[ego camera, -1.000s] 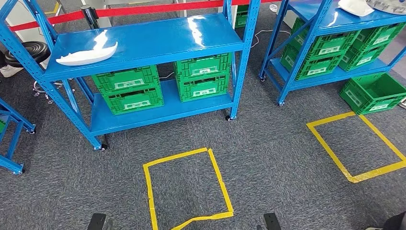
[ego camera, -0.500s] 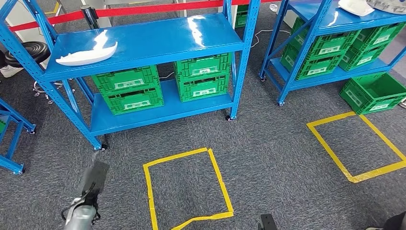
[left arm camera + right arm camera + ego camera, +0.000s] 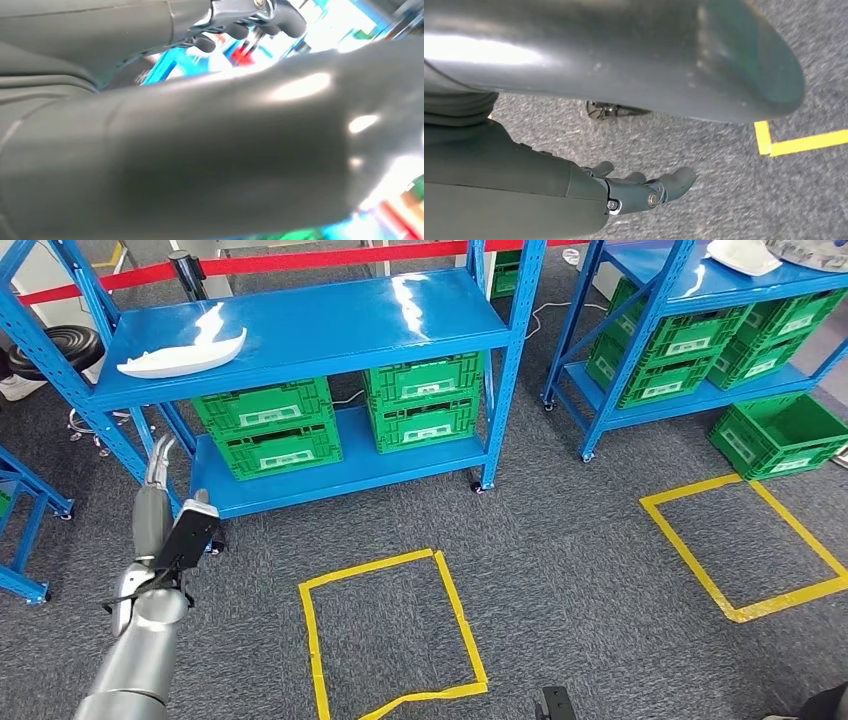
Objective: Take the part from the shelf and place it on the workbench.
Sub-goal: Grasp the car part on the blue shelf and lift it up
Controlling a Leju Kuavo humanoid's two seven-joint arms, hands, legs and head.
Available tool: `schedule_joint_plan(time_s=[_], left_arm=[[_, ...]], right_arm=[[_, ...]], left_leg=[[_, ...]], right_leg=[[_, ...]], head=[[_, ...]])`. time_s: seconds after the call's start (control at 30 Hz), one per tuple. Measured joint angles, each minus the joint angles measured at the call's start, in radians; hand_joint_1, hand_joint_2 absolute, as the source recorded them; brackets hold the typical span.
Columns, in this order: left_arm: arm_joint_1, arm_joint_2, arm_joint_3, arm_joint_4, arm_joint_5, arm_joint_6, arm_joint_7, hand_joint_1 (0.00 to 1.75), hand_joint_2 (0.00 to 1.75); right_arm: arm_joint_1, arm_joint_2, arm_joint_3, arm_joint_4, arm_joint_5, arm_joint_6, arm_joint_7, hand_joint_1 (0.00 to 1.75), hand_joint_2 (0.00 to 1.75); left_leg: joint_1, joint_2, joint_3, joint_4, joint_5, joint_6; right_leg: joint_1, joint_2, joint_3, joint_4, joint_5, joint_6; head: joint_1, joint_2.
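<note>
White part (image 3: 181,353) on blue shelf (image 3: 330,325); left hand (image 3: 155,502) raised, fingers (image 3: 158,456) straight, empty; right hand (image 3: 644,190) fingers loosely apart, empty

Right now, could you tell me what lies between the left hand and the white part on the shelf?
In the head view, the blue upright and shelf edge stand between the left hand and the white part.

The left arm (image 3: 135,660) is a smooth silver tube, glossy along its length, with a thin black cable looping at the wrist. A flat black block (image 3: 185,537) sits on the wrist. The left robot hand (image 3: 152,510) is grey, with slim pale fingers. The right robot hand (image 3: 624,187) has a matt grey cover, a thick glossy grey thumb (image 3: 634,55) and darker rounded fingers (image 3: 676,180) joined by silver brackets with small screws.
</note>
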Motion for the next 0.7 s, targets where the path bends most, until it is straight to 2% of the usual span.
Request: schedule_joint_plan(time_s=[0.07, 0.1, 0.13, 0.17, 0.2, 0.23, 0.27, 0.3, 0.4, 0.43, 0.47, 0.5, 0.57, 0.6, 0.63, 0.67, 0.7], left_arm=[[-0.003, 0.002, -0.037, -0.049, 0.016, 0.026, -0.003, 0.0, 0.0], [-0.002, 0.002, -0.056, -0.074, 0.025, 0.041, -0.005, 0.0, 0.0], [-0.001, 0.002, -0.076, -0.098, 0.035, 0.057, -0.008, 0.0, 0.0], [0.0, 0.002, -0.095, -0.12, 0.046, 0.072, -0.011, 0.0, 0.0], [-0.001, 0.003, -0.113, -0.141, 0.06, 0.086, -0.014, 0.0, 0.0], [-0.001, 0.003, -0.128, -0.158, 0.076, 0.096, -0.019, 0.0, 0.0], [-0.001, 0.003, -0.142, -0.173, 0.091, 0.103, -0.023, 0.0, 0.0], [-0.001, 0.004, -0.154, -0.187, 0.106, 0.106, -0.028, 0.0, 0.0], [0.0, 0.004, -0.182, -0.223, 0.135, 0.108, -0.037, 0.0, 0.0], [-0.001, 0.004, -0.188, -0.233, 0.139, 0.107, -0.039, 0.0, 0.0], [-0.002, 0.004, -0.194, -0.241, 0.142, 0.106, -0.04, 0.0, 0.0], [-0.002, 0.005, -0.199, -0.247, 0.144, 0.106, -0.041, 0.0, 0.0], [0.004, 0.006, -0.206, -0.251, 0.147, 0.104, -0.042, 0.0, 0.0], [0.009, 0.007, -0.208, -0.251, 0.148, 0.103, -0.041, 0.0, 0.0], [0.014, 0.008, -0.21, -0.251, 0.15, 0.102, -0.041, 0.0, 0.0], [0.016, 0.009, -0.212, -0.252, 0.151, 0.101, -0.041, 0.0, 0.0], [0.018, 0.01, -0.213, -0.252, 0.152, 0.1, -0.041, 0.0, 0.0]], right_arm=[[0.0, 0.001, -0.009, 0.002, 0.001, 0.003, -0.001, 0.0, 0.0], [0.001, 0.001, -0.013, 0.003, 0.002, 0.004, 0.0, 0.0, 0.0], [0.003, 0.0, -0.018, 0.004, 0.002, 0.004, 0.002, 0.0, 0.0], [0.004, 0.0, -0.024, 0.005, 0.002, 0.004, 0.005, 0.0, 0.0], [0.004, 0.0, -0.03, 0.006, 0.002, 0.004, 0.01, 0.0, 0.0], [0.006, 0.002, -0.037, 0.009, 0.001, 0.005, 0.018, 0.0, 0.0], [0.005, 0.004, -0.043, 0.012, 0.001, 0.006, 0.027, 0.0, 0.0], [0.005, 0.006, -0.049, 0.015, -0.002, 0.007, 0.036, 0.0, 0.0], [0.004, 0.007, -0.069, 0.018, -0.015, 0.009, 0.05, 0.0, 0.0], [0.005, 0.007, -0.074, 0.019, -0.018, 0.009, 0.052, 0.0, 0.0], [0.005, 0.007, -0.079, 0.019, -0.02, 0.009, 0.054, 0.0, 0.0], [0.005, 0.007, -0.084, 0.019, -0.021, 0.009, 0.056, 0.0, 0.0], [0.006, 0.007, -0.093, 0.019, -0.023, 0.009, 0.059, 0.0, 0.0], [0.008, 0.007, -0.096, 0.019, -0.023, 0.009, 0.06, 0.0, 0.0], [0.01, 0.007, -0.099, 0.019, -0.024, 0.009, 0.061, 0.0, 0.0], [0.012, 0.006, -0.102, 0.019, -0.024, 0.008, 0.062, 0.0, 0.0], [0.012, 0.006, -0.105, 0.019, -0.025, 0.007, 0.064, 0.0, 0.0]], left_leg=[[0.001, 0.0, 0.004, -0.001, -0.01, 0.004], [0.003, -0.001, 0.008, 0.001, -0.018, 0.003], [0.006, -0.003, 0.014, 0.004, -0.024, -0.003], [0.011, -0.005, 0.024, 0.008, -0.033, -0.01], [0.016, -0.006, 0.035, 0.013, -0.045, -0.019], [0.018, -0.007, 0.042, 0.019, -0.057, -0.03], [0.018, -0.008, 0.045, 0.026, -0.069, -0.04], [0.017, -0.009, 0.046, 0.028, -0.078, -0.049], [0.015, -0.008, 0.059, 0.018, -0.091, -0.068], [0.016, -0.006, 0.06, 0.027, -0.095, -0.072], [0.016, -0.003, 0.048, 0.058, -0.104, -0.075], [0.016, 0.0, 0.019, 0.112, -0.118, -0.076], [0.014, 0.001, -0.085, 0.256, -0.144, -0.075], [0.013, 0.001, -0.137, 0.307, -0.136, -0.073], [0.012, 0.001, -0.175, 0.323, -0.103, -0.068], [0.01, 0.0, -0.193, 0.296, -0.045, -0.061], [0.006, 0.0, -0.196, 0.232, 0.034, -0.051]], right_leg=[[-0.005, 0.0, -0.099, 0.147, -0.041, 0.005], [-0.008, 0.0, -0.137, 0.193, -0.038, 0.008], [-0.013, 0.0, -0.157, 0.2, -0.013, 0.012], [-0.017, -0.001, -0.158, 0.167, 0.032, 0.017], [-0.023, -0.002, -0.143, 0.103, 0.088, 0.023], [-0.025, -0.004, -0.126, 0.044, 0.127, 0.03], [-0.027, -0.005, -0.108, -0.007, 0.145, 0.029], [-0.027, -0.007, -0.097, -0.035, 0.144, 0.023], [-0.024, -0.006, -0.082, -0.047, 0.111, -0.01], [-0.025, -0.005, -0.072, -0.049, 0.104, -0.019], [-0.026, -0.003, -0.058, -0.055, 0.096, -0.027], [-0.025, -0.002, -0.041, -0.062, 0.088, -0.034], [-0.02, 0.001, -0.002, -0.077, 0.067, -0.041], [-0.017, 0.004, 0.021, -0.086, 0.055, -0.042], [-0.014, 0.007, 0.047, -0.093, 0.041, -0.043], [-0.01, 0.009, 0.075, -0.102, 0.026, -0.042], [-0.007, 0.011, 0.106, -0.111, 0.01, -0.042]], head=[[0.001, 0.0], [0.001, 0.0], [0.001, 0.0], [0.001, 0.0], [0.002, 0.0], [0.004, 0.0], [0.006, 0.0], [0.008, 0.0], [0.008, 0.0], [0.006, 0.0], [0.004, 0.0], [0.0, 0.0], [-0.004, 0.0], [-0.005, 0.0], [-0.005, 0.0], [-0.006, 0.0], [-0.005, 0.0]])
